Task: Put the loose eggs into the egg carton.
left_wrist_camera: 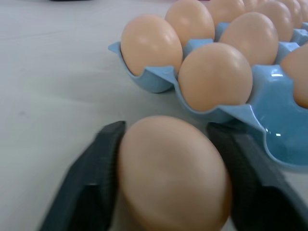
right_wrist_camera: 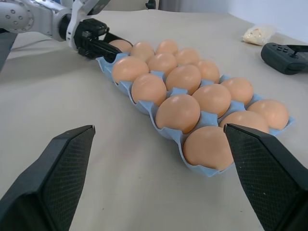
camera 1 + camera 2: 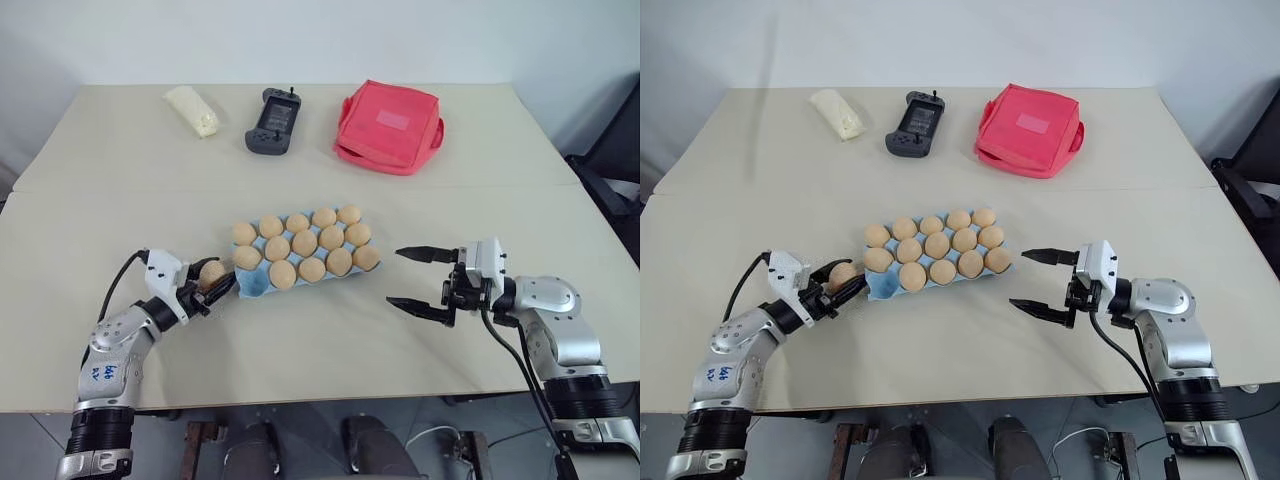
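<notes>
The light blue egg carton (image 3: 252, 286) lies in the middle of the table, and tan-orange eggs (image 3: 305, 243) sit in nearly all its cups. Its near-left corner cup (image 1: 284, 139) is bare. My left gripper (image 3: 212, 287) is at the carton's left end, shut on one loose egg (image 1: 173, 173), a black finger (image 1: 91, 183) on each side. The egg is just outside the carton rim, low over the table. My right gripper (image 3: 393, 276) hovers open to the right of the carton, pointing at it, with nothing between its fingers (image 2: 53, 178).
At the back of the table are a cream oblong packet (image 3: 192, 110), a black game controller (image 3: 273, 123) and a red square pouch (image 3: 388, 128). The table's front edge runs just under both arms.
</notes>
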Controlling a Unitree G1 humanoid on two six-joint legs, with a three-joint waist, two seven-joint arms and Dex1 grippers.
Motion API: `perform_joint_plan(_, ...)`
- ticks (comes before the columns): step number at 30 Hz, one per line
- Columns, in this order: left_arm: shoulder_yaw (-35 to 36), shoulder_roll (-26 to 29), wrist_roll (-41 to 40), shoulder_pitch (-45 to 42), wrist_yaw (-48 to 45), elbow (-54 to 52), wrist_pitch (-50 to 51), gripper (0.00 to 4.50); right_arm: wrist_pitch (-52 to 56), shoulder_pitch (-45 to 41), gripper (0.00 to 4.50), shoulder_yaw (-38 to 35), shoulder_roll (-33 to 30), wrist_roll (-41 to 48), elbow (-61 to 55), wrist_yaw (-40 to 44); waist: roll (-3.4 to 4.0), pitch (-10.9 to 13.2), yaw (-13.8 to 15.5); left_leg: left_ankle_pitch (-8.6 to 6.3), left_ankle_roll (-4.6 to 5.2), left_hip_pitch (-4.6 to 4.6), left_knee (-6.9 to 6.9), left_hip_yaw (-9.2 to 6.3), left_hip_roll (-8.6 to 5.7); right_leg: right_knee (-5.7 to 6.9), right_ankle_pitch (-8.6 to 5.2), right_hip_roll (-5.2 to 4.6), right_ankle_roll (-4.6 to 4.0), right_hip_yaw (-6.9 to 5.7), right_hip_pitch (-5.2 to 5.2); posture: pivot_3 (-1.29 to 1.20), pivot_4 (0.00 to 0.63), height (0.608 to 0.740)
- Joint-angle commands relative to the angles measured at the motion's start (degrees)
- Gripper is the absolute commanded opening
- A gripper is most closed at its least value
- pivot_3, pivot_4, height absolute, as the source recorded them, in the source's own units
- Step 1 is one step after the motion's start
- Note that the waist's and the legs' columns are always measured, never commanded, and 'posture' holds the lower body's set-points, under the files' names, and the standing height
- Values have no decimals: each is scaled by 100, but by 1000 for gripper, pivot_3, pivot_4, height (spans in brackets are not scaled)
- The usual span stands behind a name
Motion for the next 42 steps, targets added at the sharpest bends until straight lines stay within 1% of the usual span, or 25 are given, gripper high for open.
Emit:
perform_joint_plan(1,328,184,-295,312,-300,-501,-218,2000,-14,39,4500,-32,17,91,-242,-36,0,0,-1,0,0,0,-2,0,0,0,0,0,0,0,0,0,150,740)
perform_joint_plan(4,277,287,-534,472,-554,-1041,-76,2000,-25,50,4500,-21,17,63,-230,-43,0,0,13,0,-1,-1,-2,-1,2,0,0,-1,0,-2,-1,0,150,740)
perform_joint_plan(8,-20,273,-565,282,-632,-1372,85,2000,-37,47,4500,-4,25,31,-214,-57,0,0,61,5,9,0,0,-6,-11,-2,3,-9,4,-4,9,0,150,740)
perform_joint_plan(11,-257,200,-460,-15,-595,-1313,156,2000,-46,48,4500,15,32,10,-217,-69,0,0,58,10,19,0,0,-6,-22,-2,9,-15,13,-3,13,0,150,740)
perform_joint_plan(14,-631,95,-217,-493,-610,-886,141,2000,-39,62,4500,28,42,-8,-254,-111,0,0,59,13,22,0,0,-8,-24,-2,13,-15,15,-2,13,0,150,740)
perform_joint_plan(17,-912,42,-84,-699,-739,-646,124,2000,-22,103,4500,39,61,-15,-316,-165,0,0,43,14,21,1,0,-9,-24,-2,13,-15,16,-1,13,0,150,740)
perform_joint_plan(19,-1031,54,-45,-728,-856,-591,86,2741,-12,141,4500,52,69,-15,-372,-196,0,0,11,14,20,-1,-1,-4,-22,-3,13,-14,16,2,8,0,150,740)
perform_joint_plan(20,-1018,58,6,-717,-807,-578,28,2991,-8,155,4500,54,70,-12,-391,-210,0,0,12,13,19,0,-1,-4,-20,-4,13,-12,17,2,8,0,150,740)
perform_joint_plan(23,-790,188,-100,-525,-799,-775,82,3937,1,198,4500,39,64,7,-443,-259,0,0,5,16,11,0,-3,-4,-13,-3,13,-5,16,2,4,0,150,740)
perform_joint_plan(25,-544,303,-285,-342,-793,-1005,174,4464,-18,210,4500,32,46,8,-441,-279,0,0,-9,18,9,0,-3,-4,-9,-2,13,-2,16,5,3,0,150,740)
perform_joint_plan(30,63,800,-569,161,-910,-1494,366,4464,-72,205,4500,-8,-2,9,-359,-255,0,0,6,20,10,0,-3,-3,-9,2,12,-6,14,4,2,0,150,740)
perform_joint_plan(35,659,1210,-634,574,-993,-1475,359,4464,-160,109,4500,-62,-72,-27,-94,-166,0,0,15,20,15,0,-9,-5,-19,-2,12,-18,14,0,5,0,150,740)
perform_joint_plan(39,1025,1254,-555,833,-884,-1215,292,4464,-256,-30,4500,-119,-108,-80,224,-155,0,0,12,19,16,0,-13,-5,-21,-4,10,-20,11,-1,4,0,150,740)
perform_joint_plan(42,1146,1241,-420,1019,-770,-1138,187,4464,-319,-116,4500,-173,-105,-103,412,-175,0,0,7,19,15,0,-14,-5,-19,-5,9,-20,8,-1,2,0,150,740)
